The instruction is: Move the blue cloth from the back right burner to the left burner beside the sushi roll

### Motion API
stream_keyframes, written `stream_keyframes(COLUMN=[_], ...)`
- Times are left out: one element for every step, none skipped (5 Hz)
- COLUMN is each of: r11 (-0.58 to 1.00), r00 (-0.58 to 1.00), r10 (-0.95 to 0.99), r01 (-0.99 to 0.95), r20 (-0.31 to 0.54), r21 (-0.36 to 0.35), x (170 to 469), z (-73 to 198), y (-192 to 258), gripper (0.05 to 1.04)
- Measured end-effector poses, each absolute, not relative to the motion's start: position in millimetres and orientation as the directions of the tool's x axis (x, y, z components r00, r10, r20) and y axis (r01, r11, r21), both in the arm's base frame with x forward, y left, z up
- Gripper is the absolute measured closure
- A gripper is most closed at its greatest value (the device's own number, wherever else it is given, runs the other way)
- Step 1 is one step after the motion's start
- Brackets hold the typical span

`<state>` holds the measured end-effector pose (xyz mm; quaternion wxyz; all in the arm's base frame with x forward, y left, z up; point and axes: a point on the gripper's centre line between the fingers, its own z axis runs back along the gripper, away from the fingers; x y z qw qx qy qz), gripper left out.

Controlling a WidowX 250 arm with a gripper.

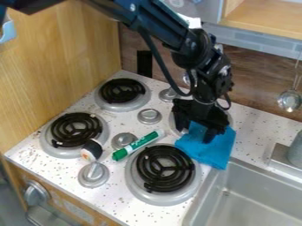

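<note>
The black gripper [196, 130] hangs down over the back right burner, at the upper left part of a blue cloth [207, 146]. Its two fingers stand apart and open, with some of the cloth showing between them. The cloth lies partly on that burner and stretches toward the sink's corner. Left of the cloth, a green and white marker [138, 145] lies slanted beside the front right burner [165, 168]. A small black and white round object [92, 150] rests against the edge of the front left burner [77, 129].
Several metal knobs, one a tall knob [93, 175], stand between the burners. The back left burner [122, 91] is near the wooden side wall [59, 66]. A sink [259, 194] is at the lower right, and a metal ladle [289, 100] hangs at the right edge.
</note>
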<state>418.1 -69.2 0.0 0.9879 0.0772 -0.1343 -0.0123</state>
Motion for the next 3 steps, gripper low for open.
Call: stream_keyframes(r11=[0.99,0.995,0.996], r00=[0.957,0.952,0.952], r10=[-0.039,-0.019,0.005], r01=[-0.001,-0.011,-0.033], r20=[0.287,0.307,0.305], r21=[0.139,0.095,0.085], x=[424.9,428.3,429.9], z=[-1.1,-4.3,-12.9], y=[-72.6,-78.9,-78.7], gripper=[0.125,0.397,0.727])
